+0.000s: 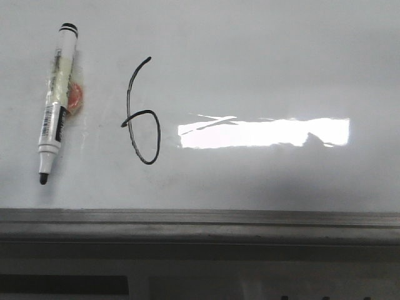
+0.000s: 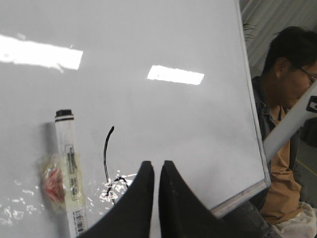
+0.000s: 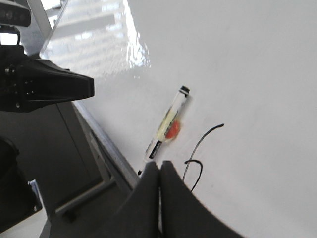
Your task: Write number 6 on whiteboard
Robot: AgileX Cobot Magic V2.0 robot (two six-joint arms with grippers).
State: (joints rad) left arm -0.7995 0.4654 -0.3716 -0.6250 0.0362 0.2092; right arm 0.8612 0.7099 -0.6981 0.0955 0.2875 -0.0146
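A: Starting at the left edge of the large glossy white-grey whiteboard with its grey metal frame (image 1: 262, 69), what lies there?

B: A white plastic marker pen with a black tip and black cap end (image 1: 55, 100), lying flat, tip toward the near frame edge. A clear wrap and an orange-red blob (image 1: 74, 99) cling to its barrel. I judge it light, stiff and smooth, so likely slippery; the wrapped middle of the barrel looks the surest place to pinch it.

A: And beside it?

B: The thin black hand-drawn number 6 (image 1: 141, 119), just right of the pen and apart from it, tall and narrow with a small loop. The ink probably smears if brushed.

A: Further right?

B: A bright rectangular light reflection (image 1: 265, 132); the board is slick, with faint smudges.

A: The grippers?

B: The left gripper (image 2: 155, 171) is clenched on nothing, above the board near the 6. The right gripper (image 3: 160, 171) is likewise closed and empty. A man in glasses (image 2: 290, 84) sits past the board's right side.
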